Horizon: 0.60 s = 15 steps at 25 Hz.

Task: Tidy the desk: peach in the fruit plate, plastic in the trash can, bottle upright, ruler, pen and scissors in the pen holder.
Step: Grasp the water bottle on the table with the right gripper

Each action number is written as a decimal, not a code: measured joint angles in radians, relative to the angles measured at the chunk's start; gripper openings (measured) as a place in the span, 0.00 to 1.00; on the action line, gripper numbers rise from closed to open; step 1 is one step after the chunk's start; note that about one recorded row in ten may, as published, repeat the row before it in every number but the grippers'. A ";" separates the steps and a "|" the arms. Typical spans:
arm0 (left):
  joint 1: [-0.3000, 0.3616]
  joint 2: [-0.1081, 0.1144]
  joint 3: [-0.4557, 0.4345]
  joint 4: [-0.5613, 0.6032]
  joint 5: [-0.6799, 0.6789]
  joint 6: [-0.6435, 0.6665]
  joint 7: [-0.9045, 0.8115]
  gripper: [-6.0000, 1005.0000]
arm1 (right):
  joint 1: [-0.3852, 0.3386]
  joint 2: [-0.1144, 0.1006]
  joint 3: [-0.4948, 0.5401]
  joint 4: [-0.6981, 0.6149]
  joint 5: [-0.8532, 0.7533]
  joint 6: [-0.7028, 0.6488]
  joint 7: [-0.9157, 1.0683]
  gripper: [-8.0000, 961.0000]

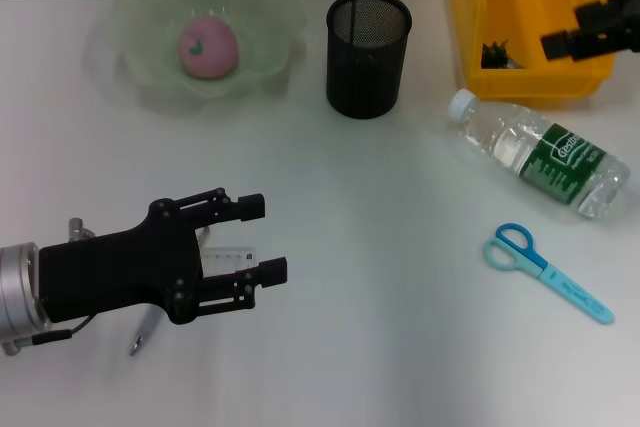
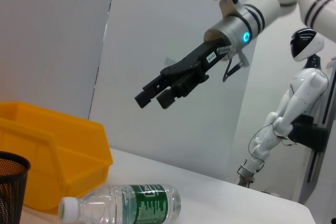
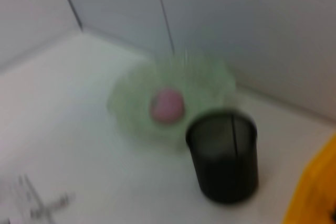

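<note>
A pink peach (image 1: pixel 208 47) lies in the green fruit plate (image 1: pixel 262 5) at the back left. The black mesh pen holder (image 1: pixel 368 54) stands empty beside it. A clear bottle (image 1: pixel 540 152) with a green label lies on its side at the right. Blue scissors (image 1: pixel 545 272) lie flat nearer the front. My left gripper (image 1: pixel 265 239) hovers open at the front left over a clear ruler (image 1: pixel 228 259); a pen (image 1: pixel 140 335) pokes out beneath the arm. My right gripper (image 1: pixel 575 29) hangs open above the yellow trash can (image 1: pixel 470 17), which holds something dark (image 1: pixel 496 55).
In the left wrist view, the right gripper (image 2: pixel 155 97) hangs well above the lying bottle (image 2: pixel 131 203) and the yellow bin (image 2: pixel 52 156). The right wrist view takes in the peach (image 3: pixel 167 104), plate (image 3: pixel 210 80) and pen holder (image 3: pixel 224 161).
</note>
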 joint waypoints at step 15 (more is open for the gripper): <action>-0.004 -0.001 0.000 -0.001 0.004 -0.003 0.014 0.75 | 0.115 0.013 -0.216 0.010 -0.400 -0.098 0.143 0.85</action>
